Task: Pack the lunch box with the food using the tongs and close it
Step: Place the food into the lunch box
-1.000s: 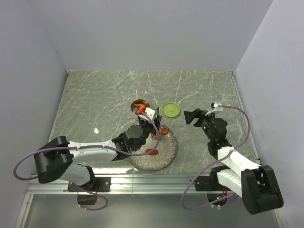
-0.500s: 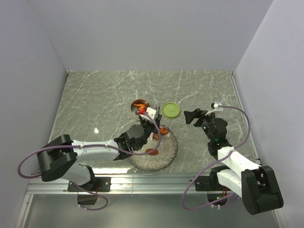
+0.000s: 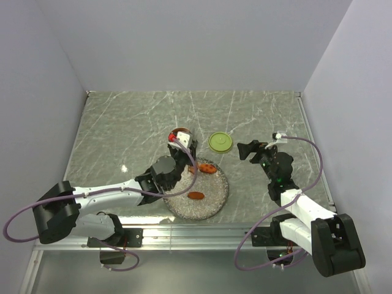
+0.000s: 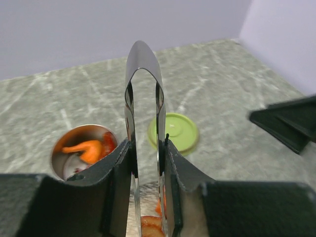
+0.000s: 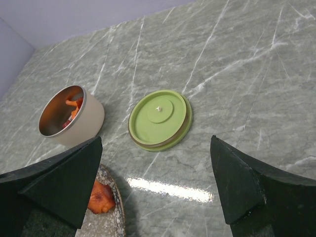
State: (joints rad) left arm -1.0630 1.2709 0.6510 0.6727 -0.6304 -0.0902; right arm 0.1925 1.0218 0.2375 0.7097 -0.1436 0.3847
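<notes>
From above, the left gripper (image 3: 182, 150) is reaching across the far rim of the plate (image 3: 215, 197), just beside the tin (image 3: 182, 131), probably so each piece is travelling only a short way. Food (image 3: 207, 168) is lying on the plate in two orange spots. The lid (image 3: 220, 142) is sitting flat on the bench (image 3: 122, 128), near the tin but apart from it. The right gripper (image 3: 248, 150) is hanging beyond the lid, seemingly waiting for the closing step. The tongs are too slim to make out here.

In the left wrist view, the gripper is clenching on the tongs (image 4: 141, 54), one finger pressing each arm so that a squeeze is closing the tips. Their long axis is running up and down the view, with the joined bend pointing up and away. The arms are dropping toward orange pieces at the bottom edge, and the tips are out of view. The tin (image 4: 81, 148) is already holding orange food.

In the right wrist view, the gripper (image 5: 155, 145) is standing spread wide, grasping nothing, and facing the lid (image 5: 160, 118) and the open tin (image 5: 81, 123).
</notes>
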